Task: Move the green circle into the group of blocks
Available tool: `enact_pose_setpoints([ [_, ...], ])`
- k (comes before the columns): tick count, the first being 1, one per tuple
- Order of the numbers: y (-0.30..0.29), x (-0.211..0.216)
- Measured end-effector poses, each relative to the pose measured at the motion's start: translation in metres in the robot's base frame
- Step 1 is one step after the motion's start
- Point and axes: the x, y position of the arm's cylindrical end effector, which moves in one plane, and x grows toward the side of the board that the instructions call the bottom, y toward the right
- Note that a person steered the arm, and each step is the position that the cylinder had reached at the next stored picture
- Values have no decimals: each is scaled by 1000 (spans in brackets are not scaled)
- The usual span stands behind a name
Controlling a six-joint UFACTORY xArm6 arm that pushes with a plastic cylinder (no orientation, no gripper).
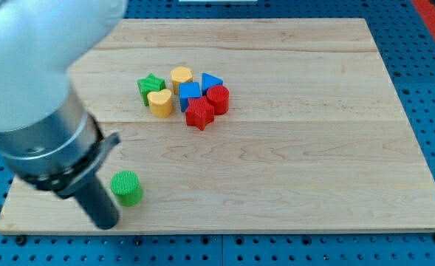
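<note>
The green circle (126, 187) is a short green cylinder at the view's lower left of the wooden board (313, 148). My tip (108, 224) is on the board just to the left of and below it, close to touching. The group sits in the upper middle: a green star (151, 86), a yellow heart (159, 103), a yellow hexagon (181, 77), a blue cube (189, 94), a blue triangle (211, 81), a red cylinder (218, 98) and a red star (199, 114). The green circle lies well apart from the group.
The arm's large grey body (32, 81) fills the view's upper left and hides that part of the board. The board's bottom edge (224, 235) runs close under my tip. Blue perforated table (431, 66) surrounds the board.
</note>
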Motion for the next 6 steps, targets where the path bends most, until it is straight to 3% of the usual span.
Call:
enact_pose_setpoints([
  [1, 32, -38],
  [2, -5, -93],
  [3, 19, -41],
  [4, -8, -5],
  [5, -63, -23],
  [6, -30, -62],
])
